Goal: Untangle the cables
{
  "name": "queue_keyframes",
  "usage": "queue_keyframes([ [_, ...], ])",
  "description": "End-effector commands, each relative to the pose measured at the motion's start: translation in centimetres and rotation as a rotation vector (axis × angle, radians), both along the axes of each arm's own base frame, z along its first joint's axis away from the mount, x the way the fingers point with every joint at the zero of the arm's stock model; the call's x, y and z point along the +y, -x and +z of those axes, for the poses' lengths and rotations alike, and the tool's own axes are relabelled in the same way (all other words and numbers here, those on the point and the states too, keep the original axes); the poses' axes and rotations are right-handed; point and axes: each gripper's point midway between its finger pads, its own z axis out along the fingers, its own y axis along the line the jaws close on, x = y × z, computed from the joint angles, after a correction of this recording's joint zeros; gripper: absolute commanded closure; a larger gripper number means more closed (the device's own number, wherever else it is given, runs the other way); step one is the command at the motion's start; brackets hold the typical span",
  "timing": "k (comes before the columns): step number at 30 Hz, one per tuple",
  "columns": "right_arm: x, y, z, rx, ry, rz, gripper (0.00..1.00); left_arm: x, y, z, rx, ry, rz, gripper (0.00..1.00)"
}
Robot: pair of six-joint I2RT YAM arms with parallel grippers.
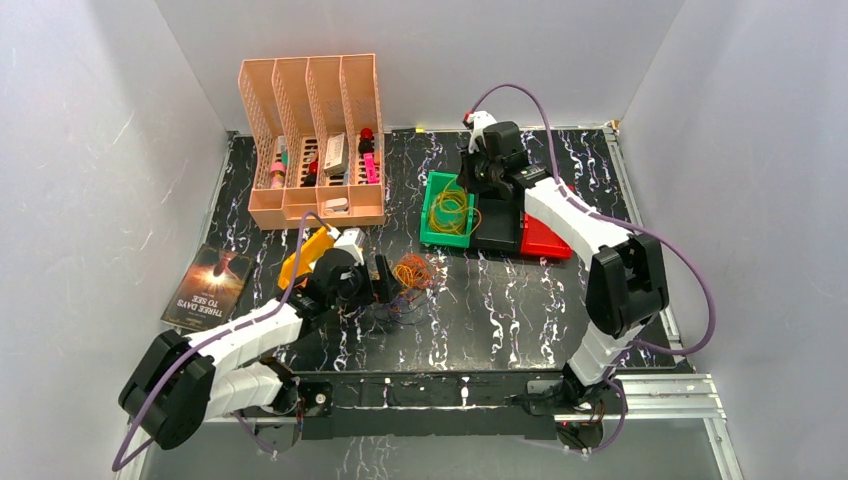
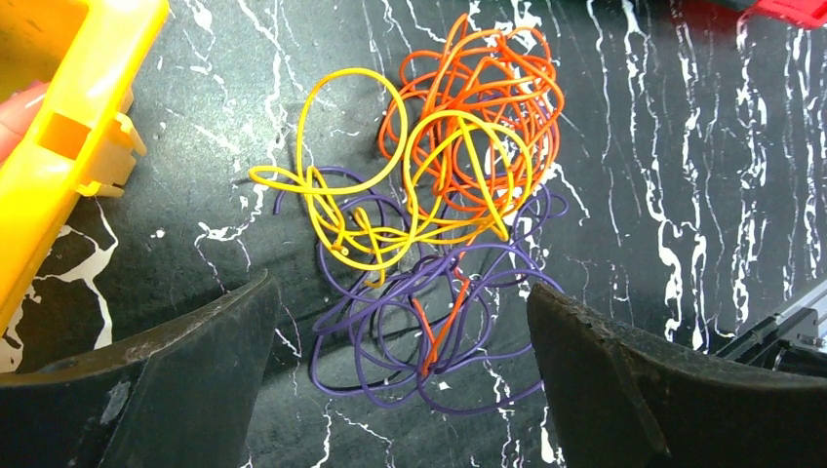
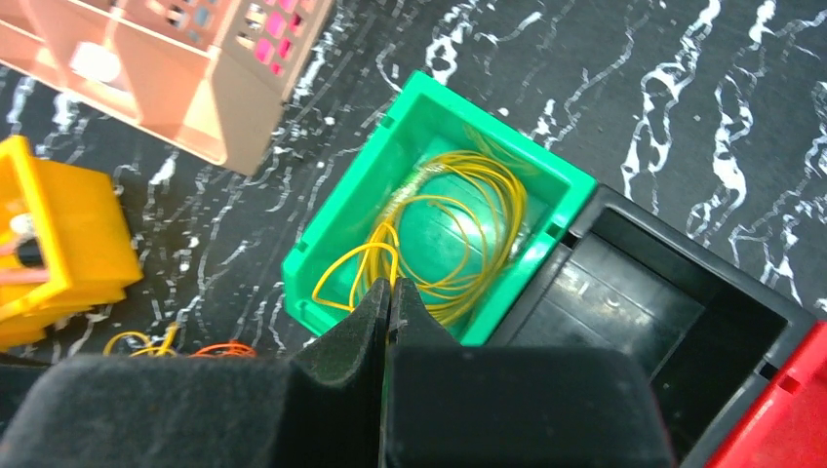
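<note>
The cables (image 2: 439,195) lie as one tangle on the black marbled table, with orange loops on top, yellow in the middle and purple nearest the camera. In the top view the tangle (image 1: 411,272) sits just right of my left gripper (image 1: 386,288). My left gripper (image 2: 405,390) is open wide, its fingers (image 2: 185,370) on either side of the purple loops without touching them. A separate yellow cable coil (image 3: 458,219) rests in the green bin (image 3: 353,174). My right gripper (image 3: 390,288) hangs over that bin, shut, and a yellow strand runs into its closed tips.
A black bin (image 1: 497,230) and a red bin (image 1: 545,240) stand right of the green bin (image 1: 445,241). A yellow bin (image 1: 305,255) sits by the left arm, close to the tangle. A peach organiser (image 1: 315,140) stands at the back left and a book (image 1: 208,287) lies at the left.
</note>
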Motion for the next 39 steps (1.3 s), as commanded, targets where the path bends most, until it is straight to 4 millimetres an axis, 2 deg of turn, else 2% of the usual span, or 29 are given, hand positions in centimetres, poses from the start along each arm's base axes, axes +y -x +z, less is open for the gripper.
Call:
queue_keyframes([
  [1,-1.5,-1.2,-1.2,-0.016,0.071,-0.064,1.00,-0.3,-0.1,0.5,0.013,-0.007,-0.014,0.02],
  [6,-1.1,-2.3,-3.0,0.008,0.084,-0.073,1.00,-0.4,-0.2,0.7,0.011,-0.001,-0.010,0.02],
  [13,1.6,-5.0,-1.8,-0.023,-0.018,-0.059,0.99,-0.2,-0.3,0.9,0.015,-0.015,0.000,0.02],
  [15,1.8,-5.7,-2.7,0.001,-0.003,-0.064,0.97,0.0,-0.4,0.8,0.020,-0.022,0.007,0.02],
  [17,1.9,-5.9,-3.9,0.029,0.019,-0.061,0.90,-0.1,-0.4,1.0,0.018,-0.019,0.010,0.02],
  [19,1.9,-5.7,-4.2,0.038,0.028,-0.048,0.81,-0.2,-0.5,1.2,0.017,-0.015,0.007,0.01],
  [23,1.3,-5.0,-1.9,-0.017,0.015,-0.054,0.66,-0.3,-0.7,1.6,0.004,-0.026,-0.004,0.02],
  [26,0.6,-4.0,0.5,-0.054,0.011,-0.052,0.60,-0.2,-0.8,1.6,0.003,-0.041,-0.009,0.02],
  [28,-0.2,-3.2,1.8,-0.078,0.013,-0.063,0.59,-0.2,-0.9,1.5,0.007,-0.048,-0.010,0.02],
  [29,-0.6,-2.8,1.9,-0.078,0.020,-0.073,0.59,-0.2,-0.8,1.5,0.009,-0.050,-0.011,0.02],
  [30,-1.2,-2.2,3.1,-0.098,0.016,-0.085,0.59,-0.2,-0.8,1.5,0.009,-0.049,-0.012,0.02],
  [33,-2.2,-0.7,3.1,-0.078,0.039,-0.094,0.58,-0.4,-0.9,1.5,0.008,-0.044,-0.016,0.02],
  [39,-2.1,1.7,0.5,0.058,0.073,-0.030,0.59,-0.4,-1.0,1.6,0.006,-0.047,-0.020,0.02],
])
